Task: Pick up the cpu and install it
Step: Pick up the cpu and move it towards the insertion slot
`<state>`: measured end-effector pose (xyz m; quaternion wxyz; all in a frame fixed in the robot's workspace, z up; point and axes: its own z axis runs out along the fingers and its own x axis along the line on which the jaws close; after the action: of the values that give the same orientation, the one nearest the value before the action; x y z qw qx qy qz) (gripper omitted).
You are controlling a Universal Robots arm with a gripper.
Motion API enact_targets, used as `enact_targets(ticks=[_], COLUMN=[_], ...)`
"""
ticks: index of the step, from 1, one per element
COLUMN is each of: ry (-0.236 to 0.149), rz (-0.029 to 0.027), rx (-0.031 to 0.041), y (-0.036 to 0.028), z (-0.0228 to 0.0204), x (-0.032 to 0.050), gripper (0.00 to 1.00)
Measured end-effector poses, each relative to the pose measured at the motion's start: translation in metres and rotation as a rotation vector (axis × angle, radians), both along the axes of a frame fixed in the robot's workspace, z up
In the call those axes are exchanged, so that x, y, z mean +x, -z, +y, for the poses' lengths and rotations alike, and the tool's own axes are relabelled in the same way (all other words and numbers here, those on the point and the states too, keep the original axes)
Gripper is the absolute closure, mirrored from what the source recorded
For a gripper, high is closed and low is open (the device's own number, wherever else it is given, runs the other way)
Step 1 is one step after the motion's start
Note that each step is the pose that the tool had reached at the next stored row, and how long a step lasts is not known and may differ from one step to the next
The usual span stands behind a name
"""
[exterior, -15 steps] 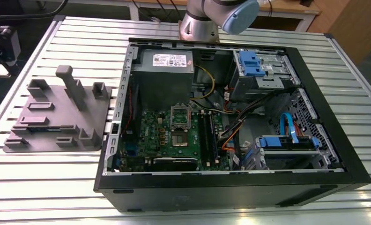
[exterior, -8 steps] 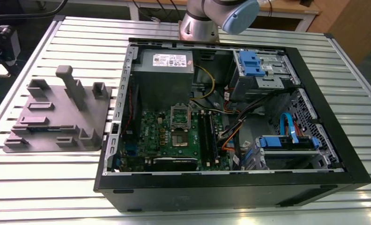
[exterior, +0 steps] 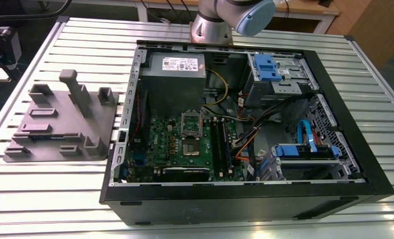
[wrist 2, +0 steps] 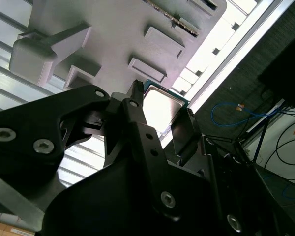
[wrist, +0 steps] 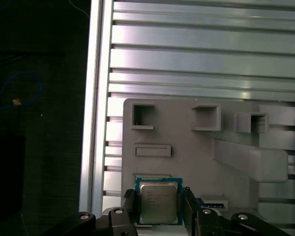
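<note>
In the first wrist view, your tool (wrist: 159,209) is clenched on the cpu (wrist: 158,201). One dark finger (wrist: 129,205) presses each of two opposite edges, and the metal top faces the camera. The jaws are only as wide as the chip, with nothing else between them. Behind the chip lies the grey fixture plate (wrist: 187,162) with its square pockets and one tall block. You cannot tell from here whether the chip touches the plate. Past the plate run bare slats of the bench (wrist: 206,59). The bench edge rail gives way to dark floor with a loose blue cable (wrist: 19,93).

In the second wrist view, the cpu (wrist 2: 160,110) shines bright between the two fingers, caught at its sides. The fixture plate fills the background and the bench edge runs close beside it.

In the exterior view, your gripper is at the far left edge. The fixture plate (exterior: 57,124) sits at nine o'clock, apart from the open computer case (exterior: 250,199), with a strip of bare slats between them. Inside the case, the green board (exterior: 160,144) carries the open socket (exterior: 191,145), and a grey power supply (exterior: 175,67) sits at the socket's twelve o'clock. Cables and blue-tabbed drive cages crowd its three o'clock side. The case walls rim the board all round, leaving it open from above.
</note>
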<state>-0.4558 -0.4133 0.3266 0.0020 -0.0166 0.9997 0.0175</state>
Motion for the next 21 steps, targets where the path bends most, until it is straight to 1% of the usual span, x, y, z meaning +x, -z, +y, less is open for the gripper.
enact_targets(ticks=[4,6,8,21], ry=[0.000,0.000,0.000,0.000], rz=[-0.0001,0.0000,-0.0001,-0.0001], rx=[0.0000,0.0000,0.0000,0.0000], y=[-0.0001,-0.0012,-0.0045,-0.0045], z=[0.0000,0.0000,0.0000,0.0000], x=[0.0000,0.0000,0.0000,0.0010], gripper=[0.53,0.53,0.53,0.53])
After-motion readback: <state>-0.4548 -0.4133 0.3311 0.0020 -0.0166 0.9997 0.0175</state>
